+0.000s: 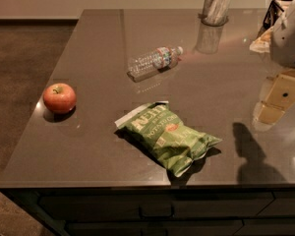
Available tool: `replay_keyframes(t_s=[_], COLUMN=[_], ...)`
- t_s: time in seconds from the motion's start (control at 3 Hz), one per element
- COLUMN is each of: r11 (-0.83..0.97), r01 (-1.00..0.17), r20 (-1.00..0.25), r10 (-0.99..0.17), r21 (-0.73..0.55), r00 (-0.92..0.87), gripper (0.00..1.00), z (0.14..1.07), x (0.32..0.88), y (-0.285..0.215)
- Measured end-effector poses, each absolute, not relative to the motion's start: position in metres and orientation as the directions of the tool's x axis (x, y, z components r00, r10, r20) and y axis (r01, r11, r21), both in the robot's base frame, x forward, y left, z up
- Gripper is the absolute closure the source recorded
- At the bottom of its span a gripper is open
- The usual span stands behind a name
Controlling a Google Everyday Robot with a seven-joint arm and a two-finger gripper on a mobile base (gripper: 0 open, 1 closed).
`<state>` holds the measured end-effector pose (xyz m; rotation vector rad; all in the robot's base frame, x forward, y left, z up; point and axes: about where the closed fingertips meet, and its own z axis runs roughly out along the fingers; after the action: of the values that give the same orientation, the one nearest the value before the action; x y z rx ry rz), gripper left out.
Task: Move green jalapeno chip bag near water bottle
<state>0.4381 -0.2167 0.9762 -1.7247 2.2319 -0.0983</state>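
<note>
The chip bag (169,136) is a puffed, crinkly green packet with pale lettering, a small red-orange emblem near its middle and a whitish sealed strip at its upper left end. It lies flat and slantwise on the dark counter (98,43), with the whitish end pointing back and left and the other end reaching toward the front edge. That lower end sits close to the front edge but does not hang over it.

The water bottle (155,61) lies on its side farther back, well apart from the bag. It is clear and ribbed, with a coloured label band, and its white cap points right. Between the two is a stretch of bare counter top.

A red apple (59,98) stands near the left edge, apart from both. A tall grey container (216,4) stands at the back.

The gripper (273,107) hangs at the right side of the view, over the counter and to the right of the bag, touching nothing that can be seen. Its shadow falls on the surface just below it. Whether it is spread or pressed together cannot be told.
</note>
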Motion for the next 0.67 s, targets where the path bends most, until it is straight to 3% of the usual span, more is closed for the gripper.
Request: replay_keyframes(t_s=[0.67], r11=[0.306], r01=[-0.923], r20=[-0.264], r10=[-0.934], r21=[-0.233], r00=[-0.243], gripper=[0.0], z=[0.971], x=[0.455], y=[-0.199])
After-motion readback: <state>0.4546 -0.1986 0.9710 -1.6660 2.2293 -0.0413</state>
